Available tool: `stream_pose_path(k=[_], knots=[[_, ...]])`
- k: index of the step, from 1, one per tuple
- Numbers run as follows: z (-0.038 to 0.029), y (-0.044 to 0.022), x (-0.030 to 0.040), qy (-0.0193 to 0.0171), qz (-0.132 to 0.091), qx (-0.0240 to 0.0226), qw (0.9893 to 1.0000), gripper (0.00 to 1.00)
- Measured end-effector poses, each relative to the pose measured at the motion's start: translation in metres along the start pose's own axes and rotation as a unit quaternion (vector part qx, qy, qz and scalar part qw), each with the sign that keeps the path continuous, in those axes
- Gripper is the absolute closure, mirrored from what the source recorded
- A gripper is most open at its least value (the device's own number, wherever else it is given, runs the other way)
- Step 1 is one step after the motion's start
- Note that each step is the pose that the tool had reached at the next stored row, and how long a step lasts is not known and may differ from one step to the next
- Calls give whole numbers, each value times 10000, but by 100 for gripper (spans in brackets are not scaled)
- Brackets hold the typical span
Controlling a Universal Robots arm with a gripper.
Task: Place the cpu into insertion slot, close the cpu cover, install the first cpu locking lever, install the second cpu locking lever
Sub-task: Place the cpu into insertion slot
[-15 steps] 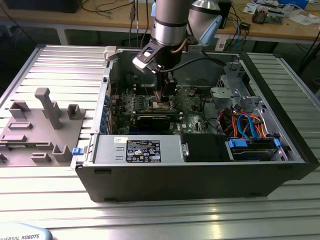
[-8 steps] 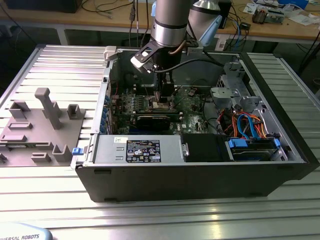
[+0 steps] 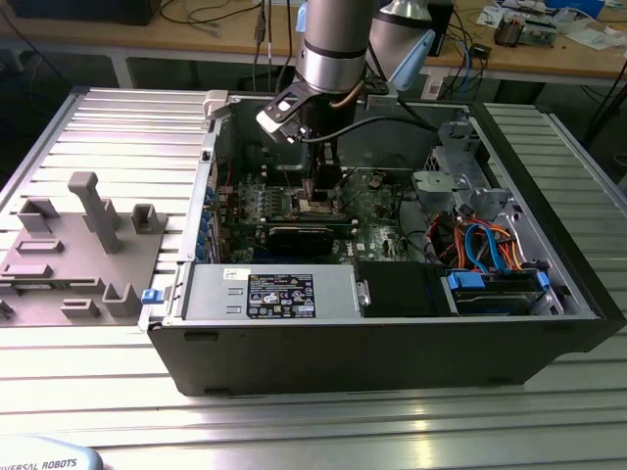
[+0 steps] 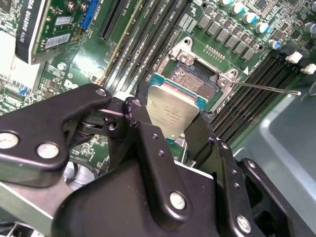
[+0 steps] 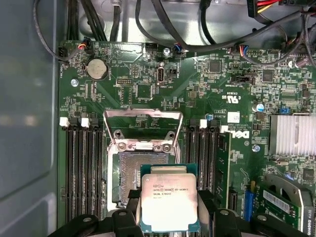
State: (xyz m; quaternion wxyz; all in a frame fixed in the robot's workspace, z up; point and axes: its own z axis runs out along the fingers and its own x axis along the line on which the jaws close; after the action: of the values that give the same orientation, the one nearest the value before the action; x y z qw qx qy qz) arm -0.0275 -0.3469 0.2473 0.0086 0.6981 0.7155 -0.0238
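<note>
A slatted metal table is seen carrying an open computer case laid on its side. A grey moulded fixture is set on the table just beside the case, on the exterior view's left. The arm is lowered from above into the case, over the middle of the green motherboard.

In both wrist views the black gripper is shown clamped on the cpu. One finger is pressed against one edge of the chip, and the opposite finger against the other edge. The cpu is held flat with its silvery top facing up.

The cpu is positioned partly over the insertion slot, offset toward the gripper body and not seated. Much of the slot's contact field is left exposed. Whether the chip touches the slot's frame cannot be told.

The cpu cover is swung open, standing up from the slot's far edge, toward the motherboard edge where the cables are plugged in. Rows of black memory slots are arranged along both sides of the insertion slot. A locking lever, a thin metal rod, is seen released and reaching from one corner of the slot out over the memory slots.
</note>
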Motion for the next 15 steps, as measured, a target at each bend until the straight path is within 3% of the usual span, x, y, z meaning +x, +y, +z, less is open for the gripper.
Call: stream_pose_path(k=[15], knots=[[72,2,20,2,135,7,9999,46]])
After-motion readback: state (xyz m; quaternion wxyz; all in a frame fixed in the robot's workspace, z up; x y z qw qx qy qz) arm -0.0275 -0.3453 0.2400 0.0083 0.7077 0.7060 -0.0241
